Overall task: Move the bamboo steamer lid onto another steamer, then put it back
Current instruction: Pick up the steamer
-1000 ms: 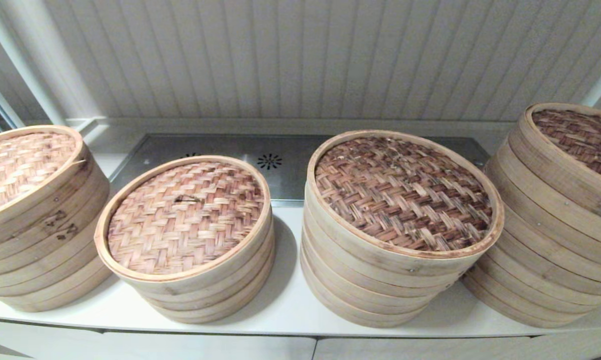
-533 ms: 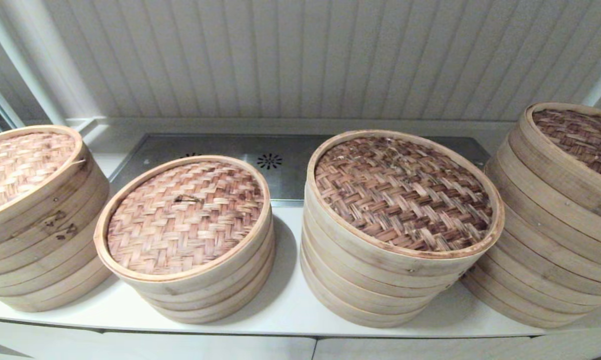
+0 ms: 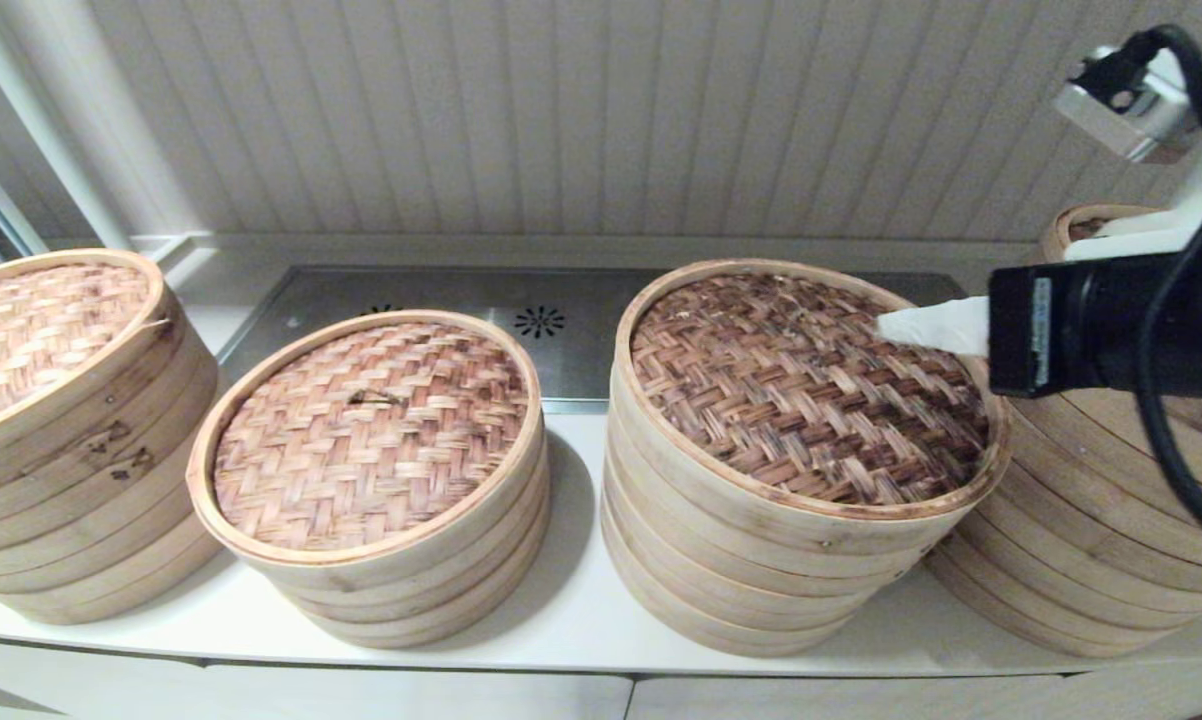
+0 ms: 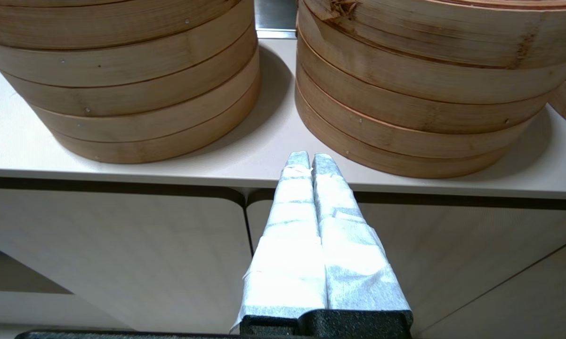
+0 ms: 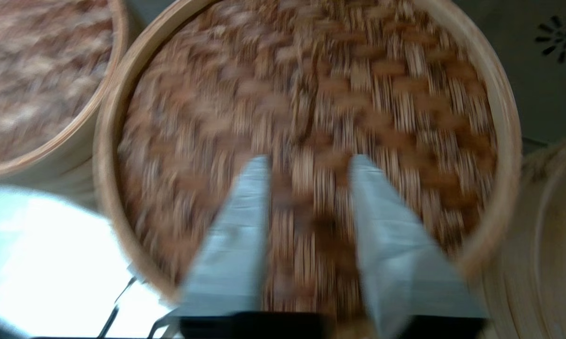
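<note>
Head view: right gripper [image 3: 901, 326] newly arrived over dark lid [image 3: 806, 385], fingers apart; approach begun. Left gripper [image 4: 310, 162] parked low, fingers together.

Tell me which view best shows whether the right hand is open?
Right wrist view: the right hand has a clear gap between its fingers, over the dark woven lid. Head view shows only one fingertip side-on; left wrist view shows nothing of it.

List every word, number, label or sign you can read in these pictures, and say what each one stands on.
No text can be read anywhere.
Dark marks on the side of the far-left steamer: too smudged to read.
Pale label on the right end effector housing: too small to read.
Starburst cut-out on the metal panel: a vent pattern, not writing.
</note>
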Robot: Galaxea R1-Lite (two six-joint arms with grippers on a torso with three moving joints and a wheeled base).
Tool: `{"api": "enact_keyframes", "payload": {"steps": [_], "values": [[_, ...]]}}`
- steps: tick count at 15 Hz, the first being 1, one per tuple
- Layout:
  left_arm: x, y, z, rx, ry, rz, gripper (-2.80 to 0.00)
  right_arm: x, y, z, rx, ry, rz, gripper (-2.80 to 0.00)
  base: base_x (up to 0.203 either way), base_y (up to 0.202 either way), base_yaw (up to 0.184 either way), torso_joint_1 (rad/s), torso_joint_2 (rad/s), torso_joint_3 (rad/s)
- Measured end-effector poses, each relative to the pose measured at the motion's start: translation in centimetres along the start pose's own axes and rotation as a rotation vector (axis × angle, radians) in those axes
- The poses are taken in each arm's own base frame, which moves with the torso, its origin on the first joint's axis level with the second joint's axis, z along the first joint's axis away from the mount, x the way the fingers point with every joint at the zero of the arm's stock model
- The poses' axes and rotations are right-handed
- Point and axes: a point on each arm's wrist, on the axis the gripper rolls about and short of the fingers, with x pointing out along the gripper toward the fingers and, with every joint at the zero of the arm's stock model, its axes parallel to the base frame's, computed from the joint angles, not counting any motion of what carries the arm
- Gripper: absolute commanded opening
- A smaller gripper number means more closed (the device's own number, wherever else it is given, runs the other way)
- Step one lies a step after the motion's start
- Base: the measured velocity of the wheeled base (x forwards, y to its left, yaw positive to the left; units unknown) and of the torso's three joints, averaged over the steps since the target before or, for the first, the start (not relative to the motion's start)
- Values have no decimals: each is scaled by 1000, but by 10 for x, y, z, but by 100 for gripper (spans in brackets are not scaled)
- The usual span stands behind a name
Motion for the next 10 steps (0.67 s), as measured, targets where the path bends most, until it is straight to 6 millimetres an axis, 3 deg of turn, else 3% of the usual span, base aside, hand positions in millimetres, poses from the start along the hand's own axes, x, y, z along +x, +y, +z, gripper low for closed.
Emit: {"api": "enact_keyframes", "payload": {"steps": [5, 10], "values": [[0, 0, 0, 0, 0, 0, -280, 48, 14, -4, -15, 40, -20, 0, 0, 0, 0, 0, 0, 0], [0, 0, 0, 0, 0, -1, -280, 77, 21, -3, -10, 10, -31, 0, 0, 0, 0, 0, 0, 0]]}}
